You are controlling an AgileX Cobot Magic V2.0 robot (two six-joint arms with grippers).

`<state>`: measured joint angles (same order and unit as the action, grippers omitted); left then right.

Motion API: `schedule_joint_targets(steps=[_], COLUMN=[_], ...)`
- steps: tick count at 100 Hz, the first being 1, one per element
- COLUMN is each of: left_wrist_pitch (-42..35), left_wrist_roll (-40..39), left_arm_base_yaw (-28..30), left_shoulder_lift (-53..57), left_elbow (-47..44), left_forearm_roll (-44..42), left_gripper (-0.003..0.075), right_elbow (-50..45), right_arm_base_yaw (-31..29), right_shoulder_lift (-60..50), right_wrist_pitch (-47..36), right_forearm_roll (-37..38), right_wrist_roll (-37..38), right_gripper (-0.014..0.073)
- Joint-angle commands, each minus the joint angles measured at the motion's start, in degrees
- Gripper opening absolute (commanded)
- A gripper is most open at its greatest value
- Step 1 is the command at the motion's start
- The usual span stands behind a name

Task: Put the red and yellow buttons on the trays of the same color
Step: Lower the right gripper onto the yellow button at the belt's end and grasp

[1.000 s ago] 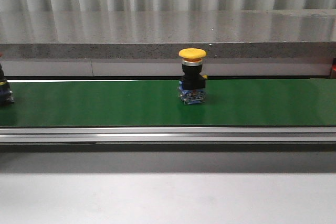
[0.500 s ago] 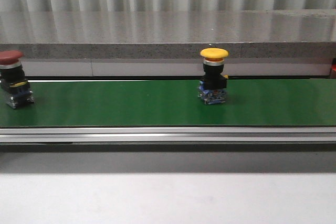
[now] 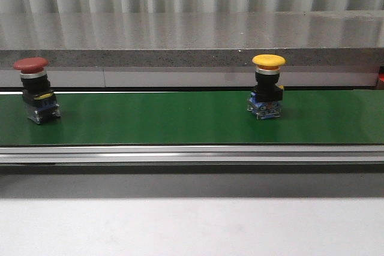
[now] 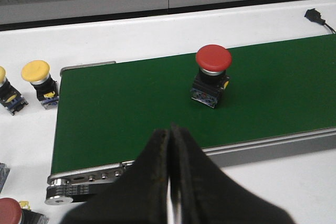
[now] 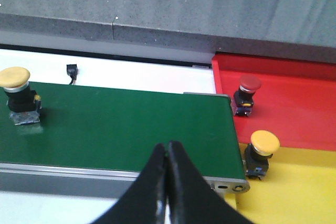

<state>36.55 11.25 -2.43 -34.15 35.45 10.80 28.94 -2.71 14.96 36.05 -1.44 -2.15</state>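
While both of my tools are hanging back from the belt, I am sizing up what I am about to handle. My left tool is showing its dark fingers pressed together with nothing between them, and my right tool is closed the same way, also empty.

On the green conveyor belt two buttons are standing upright: the yellow button toward the right side and the red button near the left end. From the right wrist camera I am seeing the red tray and the yellow tray just past the belt's end, one beside the other, each already carrying a button of its own colour.

I am judging these pushbuttons to be light, rigid and hard-shelled, unlikely to break under a firm pinch. The domed cap looks smooth and rounded, so fingers would probably slip off it. The squarer black body under the cap offers flat opposing faces, and that is where I am planning to take hold, fingers opened wide enough first. Being top-heavy on a narrow base, a button could tip if I nudge the cap, so I am favouring a straight descent over the body.
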Motion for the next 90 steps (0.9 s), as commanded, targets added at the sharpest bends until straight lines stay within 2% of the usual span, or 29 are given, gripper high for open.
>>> schedule_joint_targets(steps=[1, 20, 33, 42, 57, 64, 70, 90], left_wrist_pitch=[-4.59, -4.35, -4.35, -4.35, -4.35, -4.35, -4.35, -4.35], left_wrist_roll=[0.14, 0.14, 0.14, 0.14, 0.14, 0.14, 0.14, 0.14], left_arm_base_yaw=[-0.4, -0.4, -0.4, -0.4, -0.4, -0.4, -0.4, -0.4], left_shoulder_lift=[0.07, 0.07, 0.07, 0.07, 0.07, 0.07, 0.07, 0.07], left_elbow=[1.59, 1.59, 1.59, 1.59, 1.59, 1.59, 1.59, 1.59], left_forearm_roll=[0.9, 0.9, 0.9, 0.9, 0.9, 0.9, 0.9, 0.9], left_gripper=[-0.002, -0.002, -0.002, -0.002, -0.002, -0.002, -0.002, -0.002], right_elbow=[5.01, 14.07, 21.2, 25.55, 32.36, 34.77, 36.39, 42.57], right_arm_base_yaw=[0.21, 2.3, 3.61, 4.48, 6.19, 6.9, 7.63, 10.85], right_shoulder_lift=[4.8, 15.78, 25.25, 31.57, 40.67, 44.38, 47.52, 57.13], right_wrist_pitch=[-1.44, 2.0, 7.4, 11.37, 16.49, 18.18, 19.21, 25.35], right_forearm_roll=[0.12, -0.65, -2.45, -4.52, -6.97, -7.37, -7.51, -7.75], right_wrist_roll=[-0.17, -0.17, -0.17, -0.17, -0.17, -0.17, -0.17, -0.17], right_gripper=[-0.0067, -0.0067, -0.0039, 0.0082, 0.0447, 0.0568, 0.0608, 0.0592])
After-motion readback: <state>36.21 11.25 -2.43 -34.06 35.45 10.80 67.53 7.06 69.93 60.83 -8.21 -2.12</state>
